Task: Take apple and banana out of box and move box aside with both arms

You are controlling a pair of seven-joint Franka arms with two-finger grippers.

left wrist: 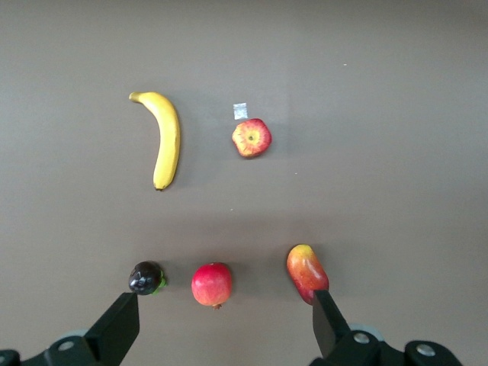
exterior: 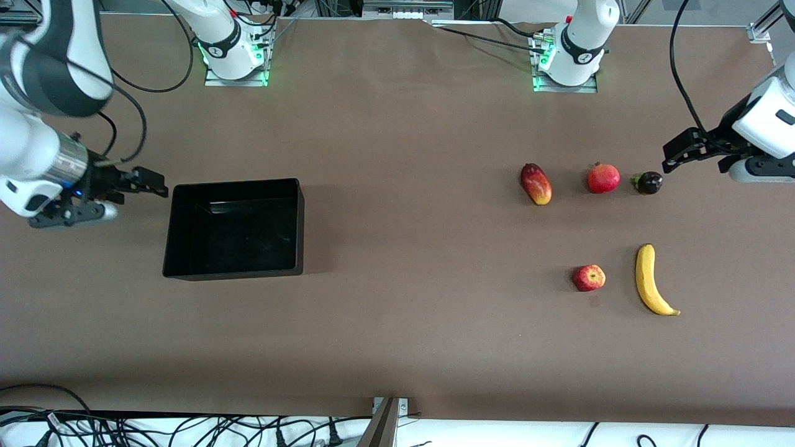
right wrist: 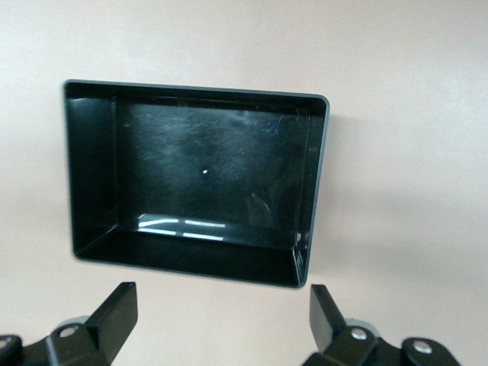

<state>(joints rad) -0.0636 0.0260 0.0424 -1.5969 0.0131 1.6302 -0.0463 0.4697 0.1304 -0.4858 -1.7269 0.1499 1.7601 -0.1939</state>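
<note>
The small red apple [exterior: 588, 277] and the yellow banana [exterior: 651, 282] lie side by side at the left arm's end of the table. Both show in the left wrist view, the apple [left wrist: 252, 138] and the banana [left wrist: 164, 137]. The black box [exterior: 235, 184] stands empty at the right arm's end and shows in the right wrist view [right wrist: 90, 175]. My left gripper [exterior: 669, 158] is open and empty, up beside a row of other fruits [left wrist: 225, 316]. My right gripper [exterior: 158, 186] is open and empty, just outside the box's end wall [right wrist: 221, 313].
A mango [exterior: 536, 184], a pomegranate [exterior: 603, 178] and a small dark fruit [exterior: 647, 182] lie in a row farther from the front camera than the apple and banana. A small white scrap [left wrist: 240, 110] lies by the apple. Cables run along the table's front edge.
</note>
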